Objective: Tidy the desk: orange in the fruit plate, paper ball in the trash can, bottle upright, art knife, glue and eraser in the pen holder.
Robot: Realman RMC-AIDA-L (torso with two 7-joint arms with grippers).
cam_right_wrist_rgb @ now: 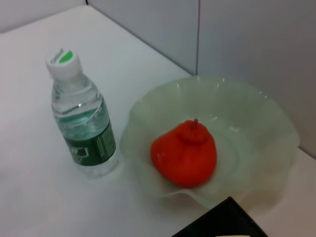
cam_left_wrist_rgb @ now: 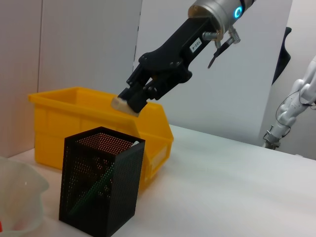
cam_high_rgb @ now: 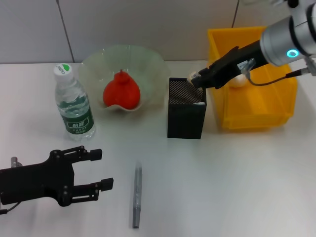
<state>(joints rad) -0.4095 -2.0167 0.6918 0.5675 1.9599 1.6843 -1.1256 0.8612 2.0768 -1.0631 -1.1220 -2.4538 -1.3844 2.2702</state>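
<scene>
Looking from the head cam, most of it's sorted: orange point(cam_high_rgb: 122, 92) sits in the fruit plate point(cam_high_rgb: 148, 61), bottle point(cam_high_rgb: 73, 102) stands upright, paper ball point(cam_high_rgb: 238, 81) is in the trash can point(cam_high_rgb: 256, 106). Right gripper point(cam_high_rgb: 196, 79) has the eraser point(cam_high_rgb: 192, 76) pinched over the pen holder point(cam_high_rgb: 186, 109). Left gripper point(cam_high_rgb: 101, 169) idles near, jaws spread, empty. A grey pen-like tool point(cam_high_rgb: 137, 194), probably the art knife, is on the desk.

Left wrist cam: eraser point(cam_left_wrist_rgb: 126, 104) hangs just above the holder's point(cam_left_wrist_rgb: 101, 180) rim, something thin already leaning inside.

Right wrist cam: orange point(cam_right_wrist_rgb: 183, 154) in the plate point(cam_right_wrist_rgb: 266, 128), bottle point(cam_right_wrist_rgb: 81, 118) standing beside it.
</scene>
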